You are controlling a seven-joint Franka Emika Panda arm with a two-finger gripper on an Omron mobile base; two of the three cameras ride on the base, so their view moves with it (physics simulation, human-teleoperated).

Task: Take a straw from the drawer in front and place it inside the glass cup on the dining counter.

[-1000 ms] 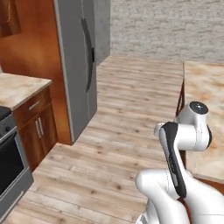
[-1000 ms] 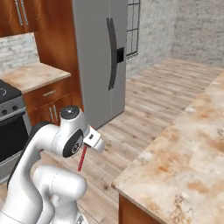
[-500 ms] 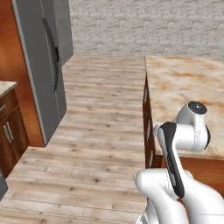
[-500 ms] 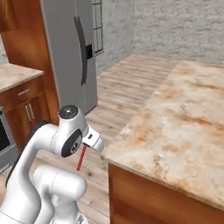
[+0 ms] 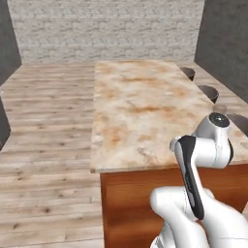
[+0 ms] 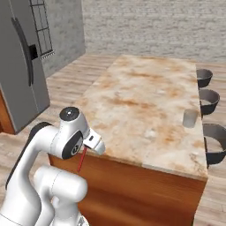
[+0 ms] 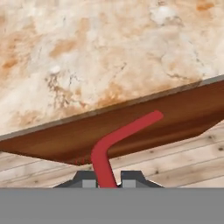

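Observation:
My gripper is shut on the red straw, which rises from between the two dark fingertips and bends off to the right. In the right base view the straw hangs below the hand at my gripper, just in front of the near edge of the dining counter. The counter's marble top and reddish wood side stretch ahead. The glass cup stands upright near the counter's right edge, well away from the hand. The drawer is out of view.
A grey fridge stands at the far left. Dark round stools line the counter's right side, and three stools show on the right of the left base view. Wooden floor lies open to the counter's left.
Both base views have swung round from the fridge and cabinets onto the dining counter, so the base has moved. The straw stays in the shut gripper.

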